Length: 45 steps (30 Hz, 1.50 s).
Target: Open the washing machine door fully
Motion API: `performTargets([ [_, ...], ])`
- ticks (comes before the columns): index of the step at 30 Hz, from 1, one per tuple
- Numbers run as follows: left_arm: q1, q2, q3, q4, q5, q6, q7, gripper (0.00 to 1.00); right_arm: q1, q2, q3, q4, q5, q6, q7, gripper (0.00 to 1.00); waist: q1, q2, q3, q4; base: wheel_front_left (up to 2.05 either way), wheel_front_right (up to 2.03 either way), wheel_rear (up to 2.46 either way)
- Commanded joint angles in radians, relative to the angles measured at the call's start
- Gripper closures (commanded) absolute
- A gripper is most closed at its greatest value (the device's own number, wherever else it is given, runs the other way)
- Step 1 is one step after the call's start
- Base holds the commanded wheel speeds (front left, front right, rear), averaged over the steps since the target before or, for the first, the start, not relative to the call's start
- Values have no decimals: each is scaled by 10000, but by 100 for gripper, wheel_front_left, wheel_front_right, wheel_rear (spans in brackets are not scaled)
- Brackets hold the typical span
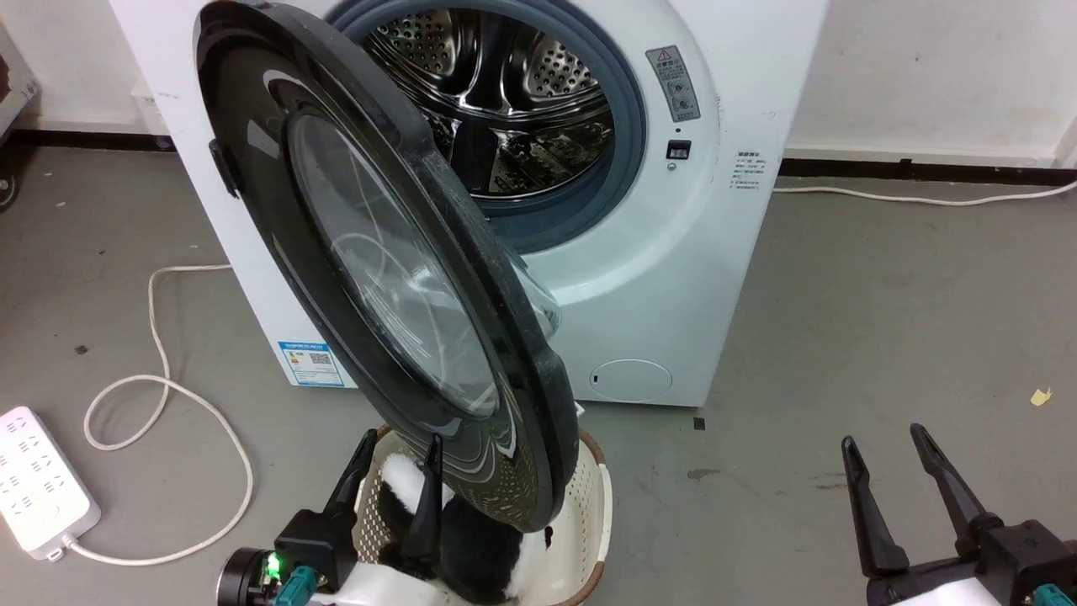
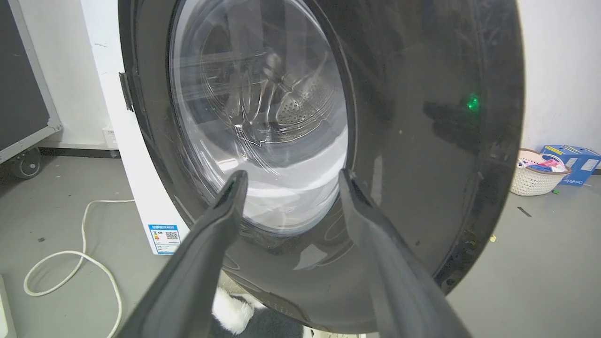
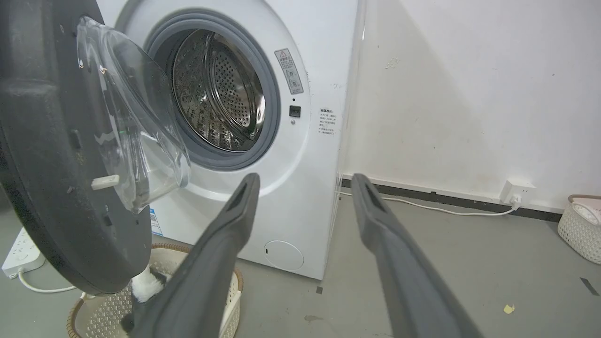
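**Door half swung, both claws released**

We look down on a bare grey concrete floor (image 1: 841,337) that runs back to a white plaster wall (image 3: 469,94). A white front-loading washing machine (image 1: 673,295) stands against that wall, and we place everything else from it.

The large round glossy black washing machine door (image 1: 379,252), with its bulging clear glass bowl, hangs from the machine's left side. It stands partly swung out, its free edge reaching forward from the machine's front. Behind it the perforated steel drum (image 1: 505,101) lies exposed inside its grey rubber ring. A small round white flap (image 1: 629,379) sits low on the machine's front.

On the floor just before the machine, under the door's lower edge, stands a round white woven plastic basket (image 1: 589,505). It holds a black-and-white plush toy (image 1: 471,547). To the machine's left a white power strip (image 1: 38,480) lies on the floor with a looping white cable (image 1: 160,337).

Our left claw (image 1: 402,438) hangs in front of the machine, over the basket, right at the door's outer face. Its two dark fingers are spread and grasp nothing, and its wrist view has them aimed at the lower glass. We cannot tell whether they touch the door.

Our right claw (image 1: 883,434) is in front of the machine and off to its right. It is well apart from the door, fingers spread, with nothing in its grip.
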Motion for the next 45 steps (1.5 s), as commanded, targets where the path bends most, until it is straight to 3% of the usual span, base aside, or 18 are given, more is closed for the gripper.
performTargets([
  [1, 142, 16, 2, 4, 76, 54, -55, 0, 194, 62, -24, -47, 56, 8, -43, 0, 0, 0, -9, -5, 0, 0, 0],
  [9, 141, 16, -38, -49, 210, 116, -55, 2, 144, 110, -209, -13, 578, 8, -44, 0, 0, 0, -29, -18, 0, 0, 0],
  [10, 135, 16, -51, -37, 208, 97, -55, 58, 137, 111, -201, -8, 607, 8, -44, 0, 0, 0, -30, -17, 0, 0, 0],
  [11, 129, 16, -61, -23, 202, 83, -55, 100, 133, 112, -188, 0, 633, 8, -44, 0, 0, 0, -32, -16, 0, 0, 0],
  [20, 35, 16, 200, -639, -27, 160, -55, 100, 109, 114, -100, 16, 648, 8, -45, 0, 0, 0, -30, -12, 0, 0, 0],
  [25, -385, 16, 905, -2410, -520, 398, -55, 100, 79, 115, 32, -33, 531, 8, -45, 0, 0, 0, -24, -37, 0, 0, 0],
  [32, -1360, 16, 1073, -4322, -768, 602, -55, 100, 30, 115, 71, -39, 540, 8, -45, 0, 0, 0, -20, -68, 0, 0, 0],
  [39, -2108, 16, 18, -5204, -881, 739, -55, 100, 24, 116, 106, 37, 680, 8, -45, 0, 0, 0, 15, -208, 0, 0, 0],
  [45, -2168, 16, -1551, -4659, -768, 732, -55, 100, 24, 116, 112, 89, 780, 8, -45, 0, 0, 0, 112, -339, 0, 0, 0],
])
